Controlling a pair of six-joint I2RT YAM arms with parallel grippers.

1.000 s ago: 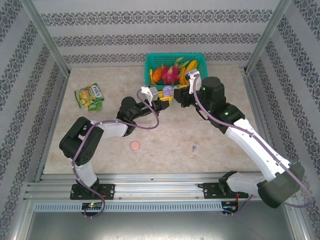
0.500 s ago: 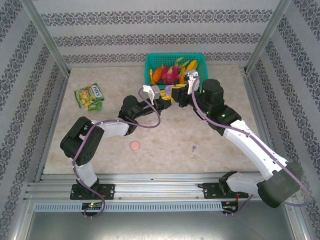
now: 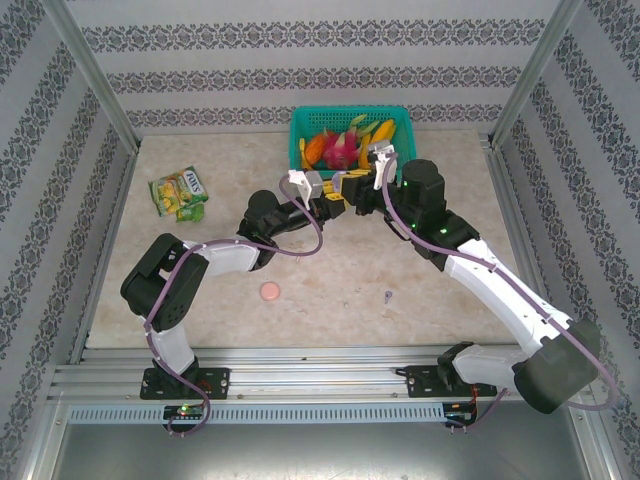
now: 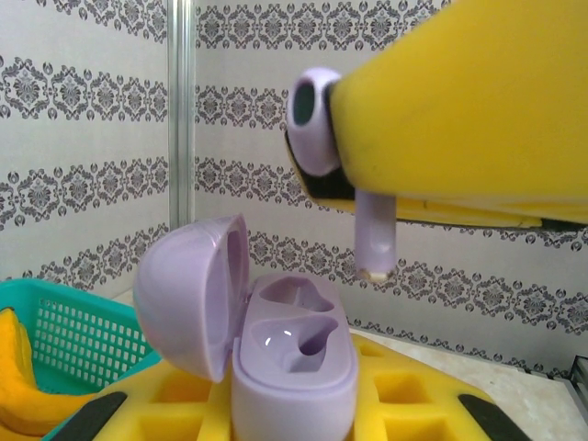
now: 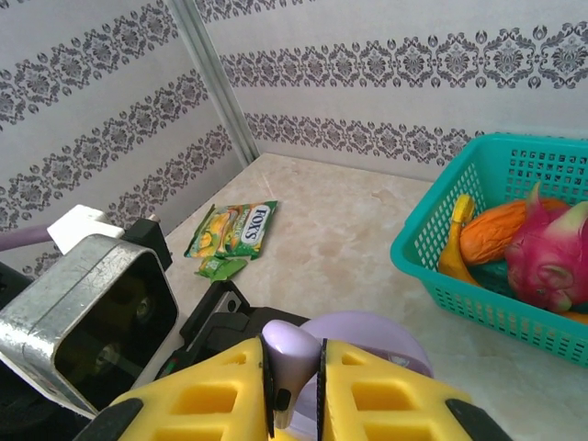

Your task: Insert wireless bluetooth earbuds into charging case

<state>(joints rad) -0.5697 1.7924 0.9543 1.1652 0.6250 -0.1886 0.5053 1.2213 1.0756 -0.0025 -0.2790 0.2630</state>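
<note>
Lilac earbud (image 4: 315, 124) — above open case (image 4: 294, 372)

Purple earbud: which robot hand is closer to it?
Right. The right gripper pinches the purple earbud between its fingers; the left gripper sits just below it, holding the open purple case.

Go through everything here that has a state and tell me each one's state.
purple charging case: lid open, both sockets empty.
purple earbud: stem down above the case, not yet inserted.
left hand: shut on the purple charging case.
right hand: shut on the purple earbud.
pink case: lying flat, not held.
</note>
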